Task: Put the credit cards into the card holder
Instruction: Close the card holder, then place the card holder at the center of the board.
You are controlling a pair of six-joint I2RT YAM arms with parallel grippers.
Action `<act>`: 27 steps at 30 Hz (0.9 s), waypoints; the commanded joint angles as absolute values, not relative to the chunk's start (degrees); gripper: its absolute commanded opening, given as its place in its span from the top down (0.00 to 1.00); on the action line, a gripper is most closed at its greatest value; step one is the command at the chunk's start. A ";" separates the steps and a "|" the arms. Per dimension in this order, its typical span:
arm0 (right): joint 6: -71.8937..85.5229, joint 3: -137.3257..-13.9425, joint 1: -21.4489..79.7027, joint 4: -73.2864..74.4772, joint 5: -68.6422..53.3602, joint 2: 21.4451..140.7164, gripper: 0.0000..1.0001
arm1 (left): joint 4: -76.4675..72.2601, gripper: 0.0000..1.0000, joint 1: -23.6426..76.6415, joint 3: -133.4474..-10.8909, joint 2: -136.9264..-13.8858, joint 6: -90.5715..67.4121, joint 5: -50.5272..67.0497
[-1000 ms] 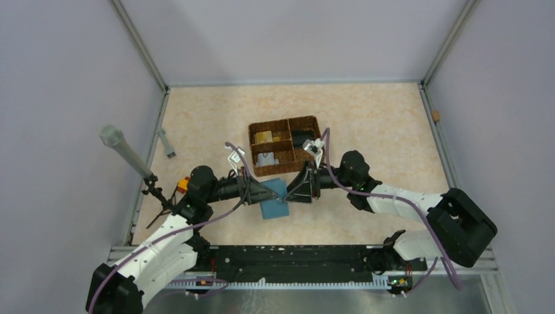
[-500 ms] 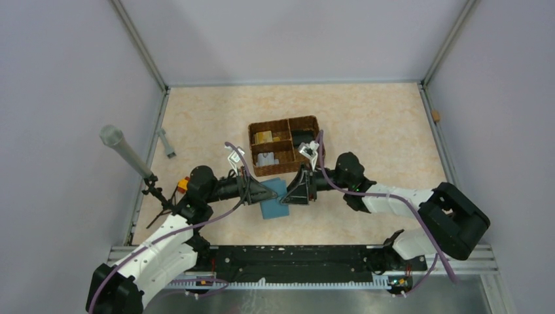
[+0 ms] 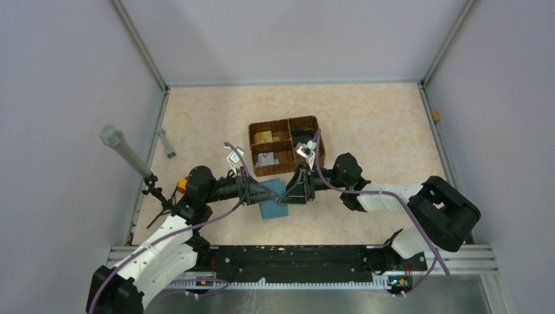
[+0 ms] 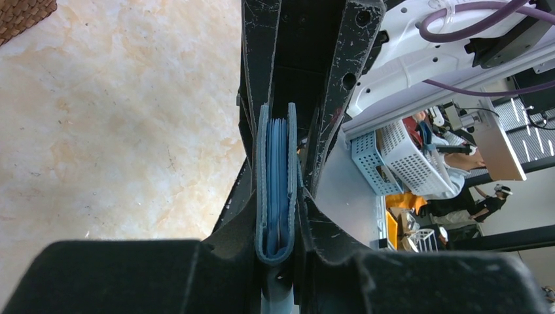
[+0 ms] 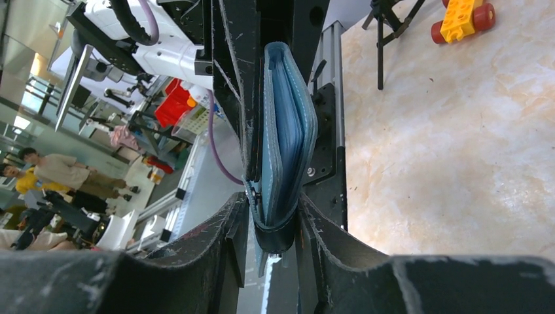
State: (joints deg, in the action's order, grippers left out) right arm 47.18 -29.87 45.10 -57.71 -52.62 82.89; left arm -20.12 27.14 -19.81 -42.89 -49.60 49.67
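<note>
Little of the task looks done. The card holder (image 3: pixel 273 199) is off the worktop (image 3: pixel 366 118), or at most brushing it, caught between the two arms just in front of the wicker basket (image 3: pixel 283 122). No card is in either pincer. From above, a gold-yellow piece (image 3: pixel 264 137) lies in the basket's far left compartment and a pale grey one (image 3: pixel 267 158) in the compartment nearer the arms. These are probably the credit cards, though the overhead view is too small to be sure. If so, every card has yet to be picked out and slid in, and the holder has yet to be opened and steadied.

The left pincer (image 4: pixel 275 222) is pinching the card holder at one edge, its tips pressed against both faces. The right pincer (image 5: pixel 275 229) is still closing on the opposite edge, tips not yet tight on the leather.

Both wrist views show the holder edge-on. It is a slim teal wallet, folded shut, with stitched outer covers and several lighter blue leaves stacked between them. No card edge shows among those leaves. It lies roughly flat between the tips, its fold seated deep in each grip.
</note>
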 commanded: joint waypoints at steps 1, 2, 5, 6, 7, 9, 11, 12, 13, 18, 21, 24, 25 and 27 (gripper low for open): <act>46.71 -32.85 46.66 -60.75 -53.20 84.24 0.70 | -25.27 1.00 27.33 -20.93 -41.87 -50.27 50.54; 46.71 -32.99 46.75 -60.59 -53.36 84.45 0.70 | -25.31 1.00 27.31 -20.92 -41.90 -50.27 50.49; 47.03 -33.05 46.93 -61.03 -53.28 85.10 0.72 | -25.31 1.00 27.33 -20.92 -41.78 -50.36 50.48; 47.07 -33.10 47.01 -61.15 -53.15 85.16 0.73 | -25.31 1.00 27.31 -20.87 -41.69 -50.36 50.45; 47.13 -33.06 47.00 -60.99 -52.86 85.16 0.73 | -25.31 1.00 27.27 -20.85 -41.67 -50.41 50.44; 46.95 -33.44 47.00 -59.54 -52.04 85.23 0.75 | -25.33 1.00 27.33 -20.83 -41.55 -50.45 50.44; 46.80 -33.96 46.97 -57.55 -50.73 85.36 0.77 | -25.31 1.00 27.29 -20.83 -41.47 -50.45 50.53; 46.52 -34.37 46.95 -55.83 -49.89 85.39 0.78 | -25.32 1.00 27.33 -20.83 -41.43 -50.45 50.54; 46.26 -34.64 47.07 -54.56 -49.12 85.47 0.79 | -25.27 1.00 27.32 -20.76 -41.33 -50.38 50.46; 43.35 -35.94 47.56 -45.80 -42.76 85.47 0.90 | -25.61 1.00 27.35 -20.48 -41.55 -50.61 50.45; 41.41 -36.78 48.39 -41.14 -38.44 85.25 0.95 | -25.75 1.00 27.41 -20.39 -41.51 -50.67 50.45; 40.49 -37.16 48.56 -39.23 -36.33 85.07 0.97 | -24.72 1.00 27.37 -20.31 -41.79 -49.91 49.52; 40.39 -36.79 48.52 -39.22 -35.60 84.69 0.98 | -23.17 1.00 27.40 -20.35 -42.18 -49.03 48.28; 40.05 -35.59 48.46 -38.21 -33.59 83.64 1.00 | -19.79 0.92 27.38 -20.39 -43.22 -47.06 44.97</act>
State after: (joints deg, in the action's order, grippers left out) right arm 43.99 -33.98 46.61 -42.76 -46.63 84.01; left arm -15.75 25.85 -18.72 -42.61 -47.55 46.15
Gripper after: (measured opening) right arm 0.268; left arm 0.202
